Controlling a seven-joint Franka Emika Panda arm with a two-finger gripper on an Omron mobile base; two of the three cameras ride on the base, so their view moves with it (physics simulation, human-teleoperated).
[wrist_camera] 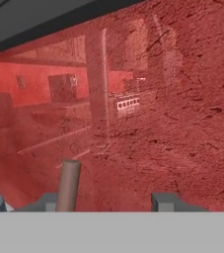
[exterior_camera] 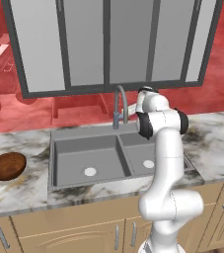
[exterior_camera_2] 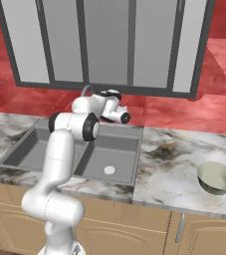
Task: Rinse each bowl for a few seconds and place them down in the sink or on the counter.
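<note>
- Left base view: you have the white arm (exterior_camera: 167,168) rising from the lower right, folded over the right basin of the grey sink (exterior_camera: 74,170). Its hand is turned toward the back wall, near the curved faucet (exterior_camera: 119,106) at the sink's rear edge. The dark reddish-brown bowl (exterior_camera: 7,165) sits upright on the marble worktop (exterior_camera: 19,192), well to the left of the sink and close to the worktop's left end (apart from the arm). Both basins show a white round drain, and nothing lies in either.
- Right base view: the arm comes up from the lower left and its hand (exterior_camera_2: 115,113) points toward the red wall behind the sink's back rim. You cannot make out the jaws themselves here, since the wrist hides them. The pale greenish-beige bowl (exterior_camera_2: 217,177) stands upright on the worktop well to the right of the sink, near the front edge, its cream inside showing. A sliver of the brown bowl peeks in at the left edge of the picture.
- Hand view: the two dark finger tips (wrist_camera: 165,201) rise at the bottom with a clear gap between them. A brownish-pink rod-like piece (wrist_camera: 69,185) (most likely part of the faucet) stands by the left tip; you cannot tell whether the tip touches it, or whether the jaws have hold of anything. Beyond them is the glossy red wall (wrist_camera: 182,108).
</note>
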